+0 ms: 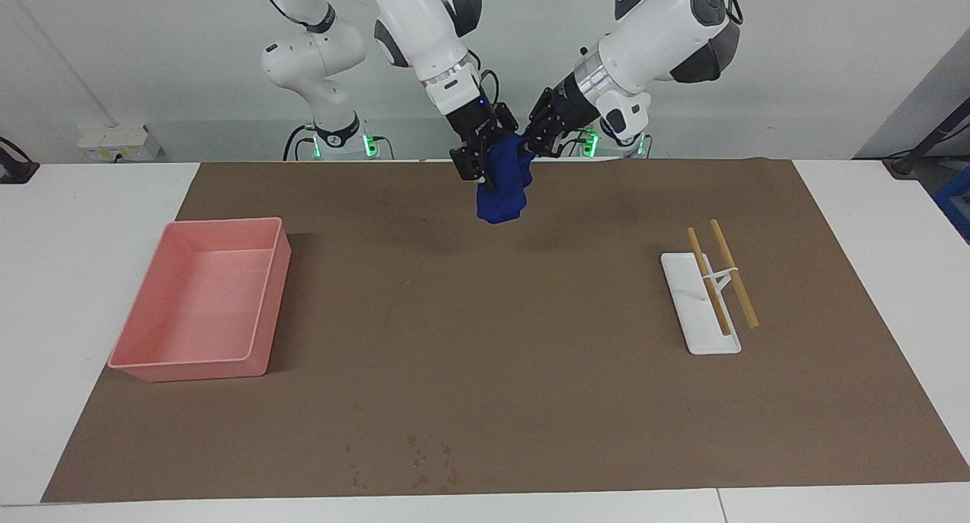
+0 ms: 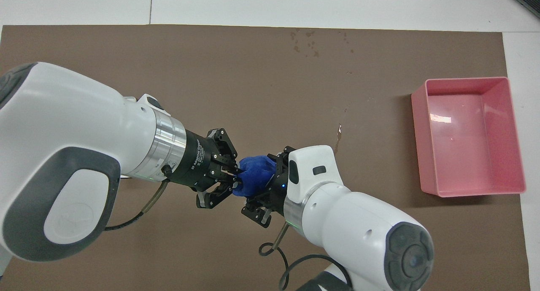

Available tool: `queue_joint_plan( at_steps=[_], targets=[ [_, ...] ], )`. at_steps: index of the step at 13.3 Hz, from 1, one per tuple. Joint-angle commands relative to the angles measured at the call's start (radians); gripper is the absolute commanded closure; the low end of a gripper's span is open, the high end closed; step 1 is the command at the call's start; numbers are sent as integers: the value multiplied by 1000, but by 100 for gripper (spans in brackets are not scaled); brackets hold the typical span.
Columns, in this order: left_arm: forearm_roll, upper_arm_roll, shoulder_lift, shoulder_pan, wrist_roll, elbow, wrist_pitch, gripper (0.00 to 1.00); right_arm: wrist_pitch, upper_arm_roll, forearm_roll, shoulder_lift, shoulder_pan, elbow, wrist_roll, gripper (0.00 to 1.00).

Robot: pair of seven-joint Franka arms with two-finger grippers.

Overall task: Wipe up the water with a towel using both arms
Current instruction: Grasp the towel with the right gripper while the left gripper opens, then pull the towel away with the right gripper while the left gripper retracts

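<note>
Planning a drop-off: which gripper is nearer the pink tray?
Right. The right gripper is closing on the towel on the side facing the pink tray; the left gripper is at the towel's other edge.

Left gripper [image 2: 230, 179] bears "2F Adaptive Gripper" lettering.

Brown mat [image 1: 485, 371] – covers most of the white table [image 1: 91, 227].

Pink tray [image 1: 203, 299] – open, rectangular, on the mat toward the right arm's end.

White slab [image 1: 697, 307] with two wooden sticks [image 1: 720, 277] lying across it, toward the left arm's end.

Small dark wet spots [image 2: 310, 40] on the mat's edge farthest from the robots.
</note>
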State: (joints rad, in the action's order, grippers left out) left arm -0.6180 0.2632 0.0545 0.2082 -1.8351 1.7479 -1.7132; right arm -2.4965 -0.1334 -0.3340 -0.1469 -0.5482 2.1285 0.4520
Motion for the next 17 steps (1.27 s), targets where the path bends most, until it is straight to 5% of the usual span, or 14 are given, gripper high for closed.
queue_joint_plan(
  at_steps=[1, 2, 8, 9, 10, 14, 17],
  targets=[
    [-19, -12, 34, 10, -4, 32, -22, 100, 2, 3, -7, -5, -4, 1, -21, 88],
    [-19, -12, 34, 11, -4, 31, -22, 100, 4, 3, -7, -5, -3, 1, -22, 100],
    [-16, -10, 33, 11, 0, 30, -26, 100, 105, 5, 1, -3, 66, -7, -9, 100],
    [-9, -12, 33, 8, 3, 22, -29, 21, 138, 5, 24, -3, 106, -9, 37, 100],
    [3, -15, 31, -3, 7, 21, -29, 0, 162, 5, 41, -3, 144, -9, 97, 100],
    [211, -24, 21, -10, 181, 5, -82, 0, 226, 5, 79, 41, 318, -9, 233, 100],
    [416, -24, 21, -62, 567, 12, -88, 0, 223, 5, 186, 153, 344, -28, 284, 100]
  ],
)
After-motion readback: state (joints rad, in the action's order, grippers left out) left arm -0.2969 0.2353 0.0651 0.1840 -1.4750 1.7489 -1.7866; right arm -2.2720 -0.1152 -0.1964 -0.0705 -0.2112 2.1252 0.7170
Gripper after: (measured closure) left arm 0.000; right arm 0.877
